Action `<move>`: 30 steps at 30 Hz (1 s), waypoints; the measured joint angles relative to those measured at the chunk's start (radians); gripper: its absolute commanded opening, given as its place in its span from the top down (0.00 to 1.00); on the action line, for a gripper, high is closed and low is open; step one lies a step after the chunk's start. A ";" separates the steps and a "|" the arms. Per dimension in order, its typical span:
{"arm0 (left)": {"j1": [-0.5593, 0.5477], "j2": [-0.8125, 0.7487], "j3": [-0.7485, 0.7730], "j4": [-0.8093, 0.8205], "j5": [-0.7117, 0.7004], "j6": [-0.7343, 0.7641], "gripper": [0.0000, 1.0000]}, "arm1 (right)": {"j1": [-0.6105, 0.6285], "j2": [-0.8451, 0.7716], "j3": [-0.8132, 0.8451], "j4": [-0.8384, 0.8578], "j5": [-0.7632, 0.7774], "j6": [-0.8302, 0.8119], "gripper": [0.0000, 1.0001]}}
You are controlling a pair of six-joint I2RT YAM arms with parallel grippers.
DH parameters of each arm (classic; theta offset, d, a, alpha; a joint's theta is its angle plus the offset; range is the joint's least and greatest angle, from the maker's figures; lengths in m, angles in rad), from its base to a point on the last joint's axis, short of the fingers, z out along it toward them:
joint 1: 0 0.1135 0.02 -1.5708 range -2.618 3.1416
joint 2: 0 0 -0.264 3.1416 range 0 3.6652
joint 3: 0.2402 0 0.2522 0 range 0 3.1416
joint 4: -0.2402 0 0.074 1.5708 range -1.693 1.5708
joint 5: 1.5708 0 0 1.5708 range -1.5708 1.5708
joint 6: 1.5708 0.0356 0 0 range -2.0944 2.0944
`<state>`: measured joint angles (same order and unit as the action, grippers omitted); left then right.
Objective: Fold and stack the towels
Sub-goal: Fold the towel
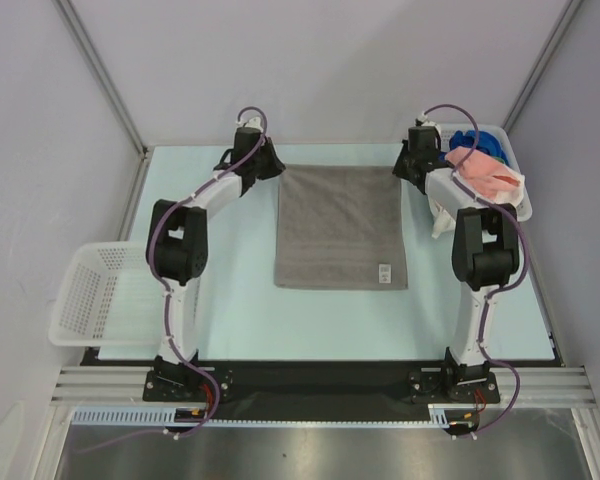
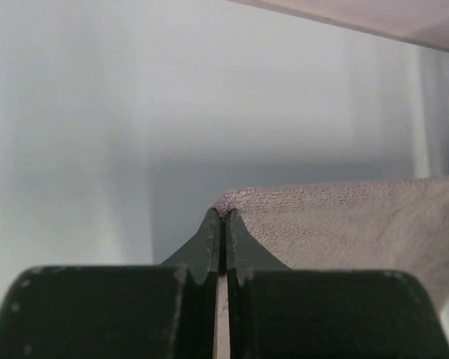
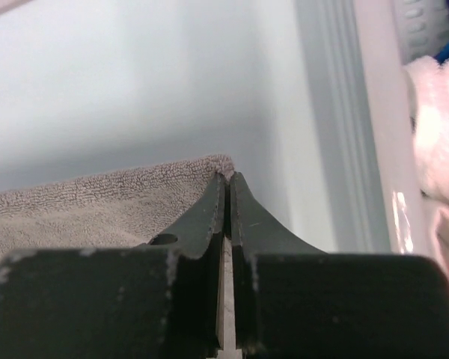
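My right basket (image 1: 521, 196) sits at the table's far right corner, about 2 o'clock from the grey towel (image 1: 340, 228). In it a blue towel (image 1: 468, 139) lies at the back and a salmon pink towel (image 1: 488, 172) is heaped in front of it. A white towel (image 1: 441, 216) hangs over the rim on the side nearest the grey towel, partly behind my right arm. My left basket (image 1: 98, 293) is at 8 o'clock, jutting past the table's left edge; only its lattice floor shows.

The grey towel lies in the middle of the table (image 1: 235, 300) with its far edge lifted, its small tag (image 1: 384, 271) at the 5 o'clock corner. My left gripper (image 2: 223, 215) is pinched closed on the towel's 11 o'clock corner, and my right gripper (image 3: 228, 178) is pinched closed on its 1 o'clock corner. In both wrist views the terry cloth is nipped between the tips.

The towel's far edge runs close to the table's far edge. Open table lies toward 6 o'clock, between the towel's near edge and my bases, and in strips at 3 and 9 o'clock.
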<state>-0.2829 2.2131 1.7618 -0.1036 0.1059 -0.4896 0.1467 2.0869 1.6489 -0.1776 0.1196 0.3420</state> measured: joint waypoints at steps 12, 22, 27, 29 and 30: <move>-0.023 -0.224 -0.467 0.249 0.037 -0.060 1.00 | 0.000 -0.232 -0.392 0.164 -0.026 0.059 1.00; -0.076 -0.409 -0.774 0.367 -0.006 -0.097 0.65 | 0.002 -0.444 -0.674 0.228 -0.034 0.123 0.52; -0.083 -0.500 -0.887 0.386 -0.052 -0.120 0.61 | 0.003 -0.525 -0.748 0.213 -0.023 0.144 0.42; -0.087 -0.525 -0.898 0.372 -0.071 -0.135 0.61 | 0.007 -0.537 -0.746 0.201 -0.016 0.152 0.41; -0.092 -0.534 -0.898 0.363 -0.089 -0.145 0.60 | 0.010 -0.538 -0.740 0.190 -0.011 0.155 0.41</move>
<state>-0.3752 1.6787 0.8642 0.2592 0.0174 -0.6342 0.1566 1.5490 0.9085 0.0128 0.1081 0.4973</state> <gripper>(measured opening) 0.391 0.582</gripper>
